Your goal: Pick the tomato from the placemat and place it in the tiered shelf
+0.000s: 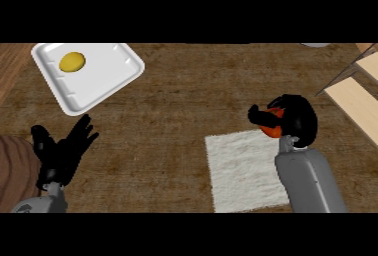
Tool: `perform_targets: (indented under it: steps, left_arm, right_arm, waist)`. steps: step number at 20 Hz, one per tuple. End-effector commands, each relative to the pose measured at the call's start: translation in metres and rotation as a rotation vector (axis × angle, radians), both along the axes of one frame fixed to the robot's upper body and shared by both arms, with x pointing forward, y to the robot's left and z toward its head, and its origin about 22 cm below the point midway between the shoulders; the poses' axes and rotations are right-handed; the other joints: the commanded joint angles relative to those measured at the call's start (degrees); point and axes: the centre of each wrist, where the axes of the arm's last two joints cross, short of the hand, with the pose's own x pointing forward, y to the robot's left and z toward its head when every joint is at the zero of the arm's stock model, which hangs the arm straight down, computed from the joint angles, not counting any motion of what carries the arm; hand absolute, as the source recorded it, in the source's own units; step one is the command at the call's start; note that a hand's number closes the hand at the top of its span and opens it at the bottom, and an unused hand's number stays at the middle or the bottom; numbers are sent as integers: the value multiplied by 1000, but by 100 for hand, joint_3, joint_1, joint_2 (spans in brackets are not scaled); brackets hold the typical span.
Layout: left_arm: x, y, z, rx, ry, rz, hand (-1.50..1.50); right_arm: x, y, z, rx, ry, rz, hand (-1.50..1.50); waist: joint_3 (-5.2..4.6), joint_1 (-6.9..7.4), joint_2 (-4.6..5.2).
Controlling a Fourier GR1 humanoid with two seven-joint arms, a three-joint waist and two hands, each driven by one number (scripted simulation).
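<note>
The tomato [272,128], red-orange, shows only partly inside my right hand [295,117], whose fingers and thumb curl round it. That hand sits just past the far right corner of the white placemat [240,170], which lies on the brown counter. The tiered shelf [358,97], made of light wooden boards, stands at the right edge, a short way right of the hand. My left hand [63,150] rests open at the lower left, fingers up, holding nothing.
A white square tray [111,75] with a yellow round item [72,61] on it lies at the far left. A grey object [317,45] peeks in at the top right. A darker wooden surface borders the counter at the left.
</note>
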Motion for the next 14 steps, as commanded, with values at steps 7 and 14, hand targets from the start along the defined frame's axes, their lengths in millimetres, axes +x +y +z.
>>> perform_targets:
  steps: [7, 14]
  left_arm:
    - [-8, -4, -8, -17, 65, 2, 0]
    - [-20, 2, -11, -4, 68, -7, 0]
  right_arm:
    - [37, 27, 137, -245, -247, -322, 150]
    - [31, 16, 220, -308, -291, -447, 150]
  waist:
    - [-38, -51, -37]
    - [-33, -75, -58]
